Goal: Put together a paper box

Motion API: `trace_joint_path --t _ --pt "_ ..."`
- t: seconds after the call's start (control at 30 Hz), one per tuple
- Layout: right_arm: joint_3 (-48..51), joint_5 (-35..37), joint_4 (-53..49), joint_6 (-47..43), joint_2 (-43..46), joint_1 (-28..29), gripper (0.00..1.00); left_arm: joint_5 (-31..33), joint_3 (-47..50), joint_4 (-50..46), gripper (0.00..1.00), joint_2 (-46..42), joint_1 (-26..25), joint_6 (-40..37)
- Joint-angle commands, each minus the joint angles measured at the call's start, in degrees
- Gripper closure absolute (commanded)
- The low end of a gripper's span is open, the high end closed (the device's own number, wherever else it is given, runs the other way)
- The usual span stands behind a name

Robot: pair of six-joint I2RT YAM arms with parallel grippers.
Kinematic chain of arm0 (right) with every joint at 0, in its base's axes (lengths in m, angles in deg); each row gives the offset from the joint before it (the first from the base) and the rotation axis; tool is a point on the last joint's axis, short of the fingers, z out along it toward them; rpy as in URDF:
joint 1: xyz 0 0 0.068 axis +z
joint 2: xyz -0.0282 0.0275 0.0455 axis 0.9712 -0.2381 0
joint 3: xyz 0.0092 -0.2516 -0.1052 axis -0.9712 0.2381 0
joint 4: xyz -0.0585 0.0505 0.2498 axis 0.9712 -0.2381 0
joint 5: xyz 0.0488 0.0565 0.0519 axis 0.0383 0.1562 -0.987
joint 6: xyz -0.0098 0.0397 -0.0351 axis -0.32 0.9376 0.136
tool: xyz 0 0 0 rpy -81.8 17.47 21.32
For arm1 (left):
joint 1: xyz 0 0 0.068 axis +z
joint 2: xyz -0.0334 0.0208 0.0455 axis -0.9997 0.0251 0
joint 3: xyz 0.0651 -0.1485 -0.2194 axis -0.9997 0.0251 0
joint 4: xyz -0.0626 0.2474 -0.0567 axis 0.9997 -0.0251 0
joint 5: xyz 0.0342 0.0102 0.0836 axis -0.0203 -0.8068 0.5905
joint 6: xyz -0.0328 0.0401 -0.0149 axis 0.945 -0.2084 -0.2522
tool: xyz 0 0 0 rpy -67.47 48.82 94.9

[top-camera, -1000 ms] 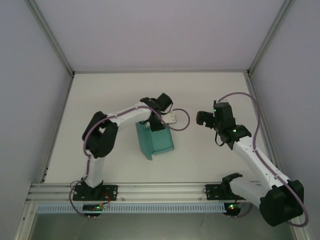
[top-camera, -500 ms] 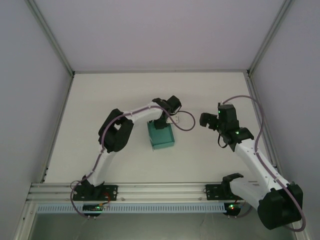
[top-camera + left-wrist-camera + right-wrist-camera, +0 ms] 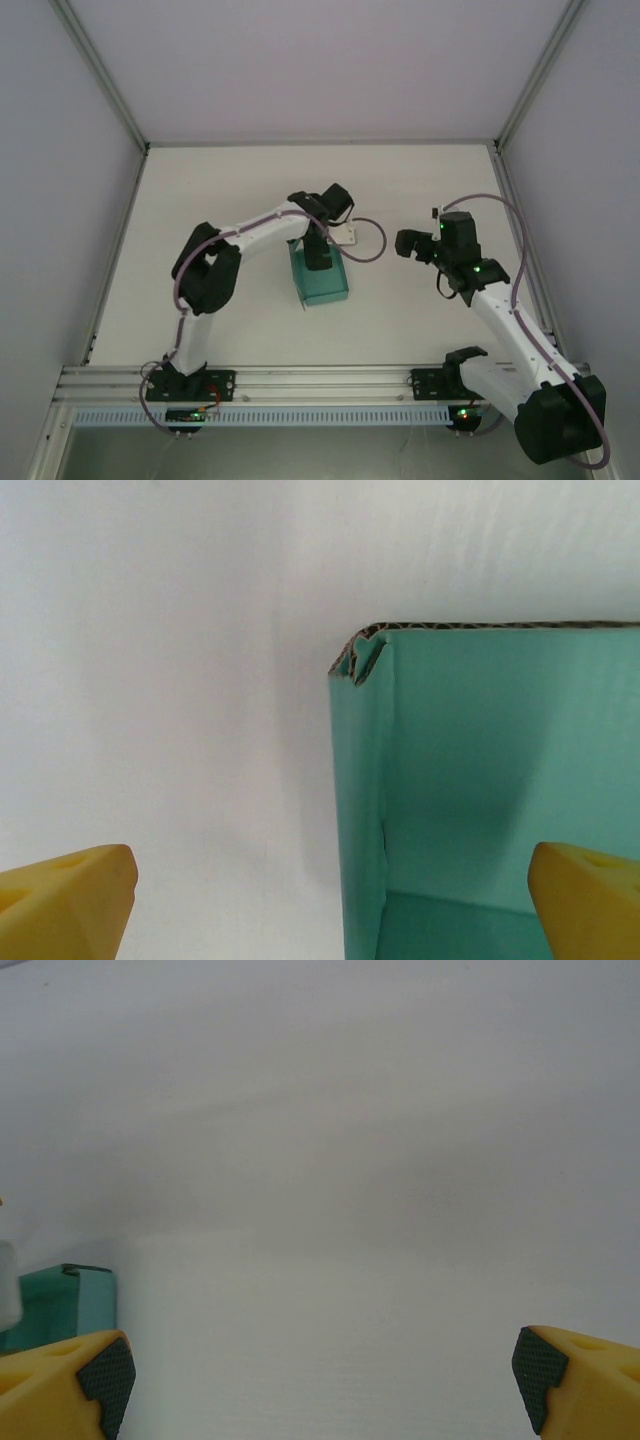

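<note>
Top external: one paper box (image 3: 330,285); left gripper (image 3: 330,880), seemingly above it, and right gripper (image 3: 320,1365) spread.

The paper box (image 3: 480,770) is cropped by the right and lower edges of the left wrist view, where the yellow fingers (image 3: 60,895) of the left gripper (image 3: 328,898) are clipped at the bottom corners. Overhead, the box's far rim is covered by that gripper. In the right wrist view, the box is cut off at the left edge, partly behind a blurred pale shape (image 3: 6,1285).
</note>
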Motion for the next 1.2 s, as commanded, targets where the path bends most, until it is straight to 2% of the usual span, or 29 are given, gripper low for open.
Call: trace_joint_path --t 0.0,0.13,0.23,0.33,0.43,0.5,0.57,0.67,0.77,0.87,1.0,1.17 --pt "0.3 -4.1 4.4 -4.4 -0.4 -0.3 0.01 -5.3 1.1 2.1 0.00 -6.0 0.2 -0.7" --pt "-1.0 -11.7 8.0 -10.6 -3.3 0.5 0.01 -7.6 2.3 9.6 0.00 -12.2 2.3 5.2" --pt "-4.5 -15.8 8.4 -18.2 -9.0 3.3 0.01 -6.8 3.7 16.7 0.01 -18.3 5.5 15.2" --pt "-9.3 -19.4 7.3 -29.7 -17.7 7.6 0.01 -3.3 7.0 21.7 0.00 -25.0 9.8 28.8" --pt "-17.0 -20.4 2.5 -43.0 -28.0 12.8 0.04 -0.8 14.3 23.9 0.01 -32.4 15.4 39.8" --pt "-21.2 -20.6 0.5 -51.4 -34.4 16.3 0.05 5.5 22.0 26.3 0.00 -37.1 18.2 44.8" --pt "-26.1 -20.6 -2.0 -56.0 -40.7 18.7 0.08 10.7 28.8 26.3 0.01 -40.4 20.7 50.3" --pt "-34.5 -22.4 -7.2 -59.5 -49.2 19.9 0.18 11.0 35.6 23.0 0.00 -43.3 24.2 56.5" --pt "-40.2 -21.9 -9.2 -59.3 -55.7 21.1 0.31 10.7 40.9 21.7 0.00 -45.2 27.0 60.9" --pt "-42.1 -18.9 -8.0 -57.4 -59.3 22.3 0.50 10.1 44.0 22.0 0.00 -46.1 28.7 62.5" --pt "-40.9 -16.8 -5.2 -52.9 -59.8 22.7 0.59 10.0 44.3 22.3 0.00 -46.1 30.0 62.3" --pt "-36.5 -9.9 -1.0 -44.4 -58.0 22.9 0.73 10.2 43.1 22.9 0.00 -44.3 30.1 61.6"
